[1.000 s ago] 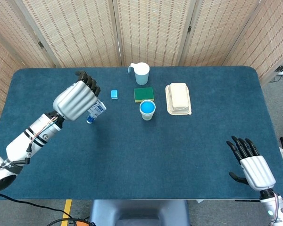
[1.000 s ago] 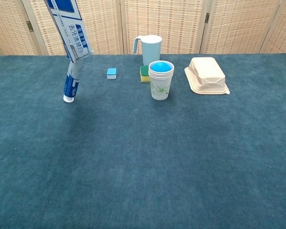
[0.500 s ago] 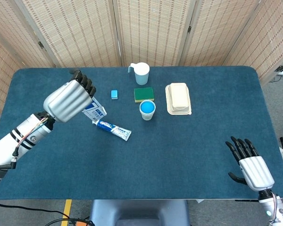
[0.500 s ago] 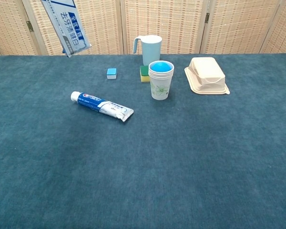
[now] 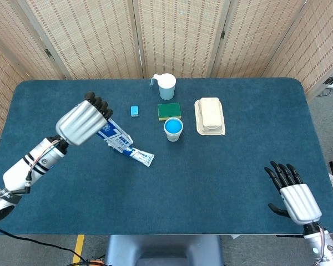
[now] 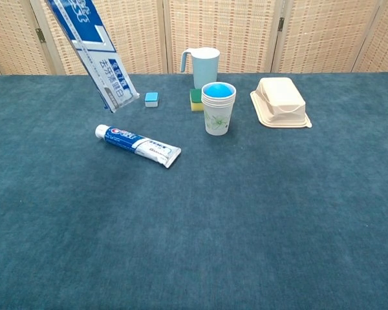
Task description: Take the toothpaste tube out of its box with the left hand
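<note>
Your left hand [image 5: 82, 122] is gripping the box [image 6: 90, 55] tilted mouth-down, so the toothpaste tube [image 6: 138, 145] is lying free just below it; your right hand [image 5: 296, 195] is resting with fingers spread.

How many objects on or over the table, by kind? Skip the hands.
Toothpaste tube: 1
Toothpaste box, held by the left hand: 1
Paper cup stack: 1
Mug: 1
Green sponge: 1
Small blue block: 1
Beige lidded container: 1
Total: 7
</note>
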Robot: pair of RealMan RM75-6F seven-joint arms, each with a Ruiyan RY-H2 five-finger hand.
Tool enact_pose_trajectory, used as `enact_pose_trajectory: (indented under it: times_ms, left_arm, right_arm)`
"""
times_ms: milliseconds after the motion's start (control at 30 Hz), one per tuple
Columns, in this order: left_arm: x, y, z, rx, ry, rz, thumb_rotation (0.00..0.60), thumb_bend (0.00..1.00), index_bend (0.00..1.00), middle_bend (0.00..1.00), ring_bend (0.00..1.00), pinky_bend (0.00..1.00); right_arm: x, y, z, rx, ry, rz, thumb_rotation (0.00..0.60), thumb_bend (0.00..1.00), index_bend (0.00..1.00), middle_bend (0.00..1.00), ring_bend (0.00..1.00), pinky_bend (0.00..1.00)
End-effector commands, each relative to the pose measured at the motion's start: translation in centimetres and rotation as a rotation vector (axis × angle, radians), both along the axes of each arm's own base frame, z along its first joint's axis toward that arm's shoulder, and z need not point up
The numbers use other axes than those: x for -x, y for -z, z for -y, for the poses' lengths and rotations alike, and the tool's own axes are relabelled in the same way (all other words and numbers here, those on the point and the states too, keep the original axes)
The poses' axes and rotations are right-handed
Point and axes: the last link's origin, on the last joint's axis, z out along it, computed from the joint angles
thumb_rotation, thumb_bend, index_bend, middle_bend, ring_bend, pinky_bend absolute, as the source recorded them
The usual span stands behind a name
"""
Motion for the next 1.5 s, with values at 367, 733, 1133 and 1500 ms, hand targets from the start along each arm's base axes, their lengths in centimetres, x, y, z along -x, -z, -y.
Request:
enact_pose_trajectory:
  times_ms: [367, 733, 1133, 1500]
  left_arm:
    - [7.5, 3.0, -2.2, 0.055, -0.193, 0.161, 0.600, 0.11, 0.12, 0.22, 0.14, 0.27]
    - [11.4, 4.8, -2.1, 0.041, -0.325, 0.237, 0.600, 0.07, 0.00, 0.00, 0.00, 0.02]
    - [20.9, 4.9, 9.3, 0.106, -0.622, 0.730, 0.600, 0.09, 0.00, 0.00, 0.00, 0.00]
    - [28.4, 3.9, 16.7, -0.085, -0.766, 0.881, 0.600, 0.09, 0.00, 0.00, 0.00, 0.00]
  right_arm:
    - [0.0, 0.1, 0.1, -0.002, 0.002, -0.003, 0.600, 0.22, 0.00, 0.00, 0.00, 0.00]
    - [0.1, -0.1, 0.0, 0.004, 0.004, 0.003, 0.600, 0.22, 0.00, 0.00, 0.00, 0.00]
    - [0.5, -0.6, 0.4, 0.029, 0.033, 0.010, 0.600, 0.22, 0.00, 0.00, 0.00, 0.00]
    - [0.9, -0.6, 0.9, 0.049, 0.073, -0.003, 0.600, 0.22, 0.00, 0.00, 0.00, 0.00]
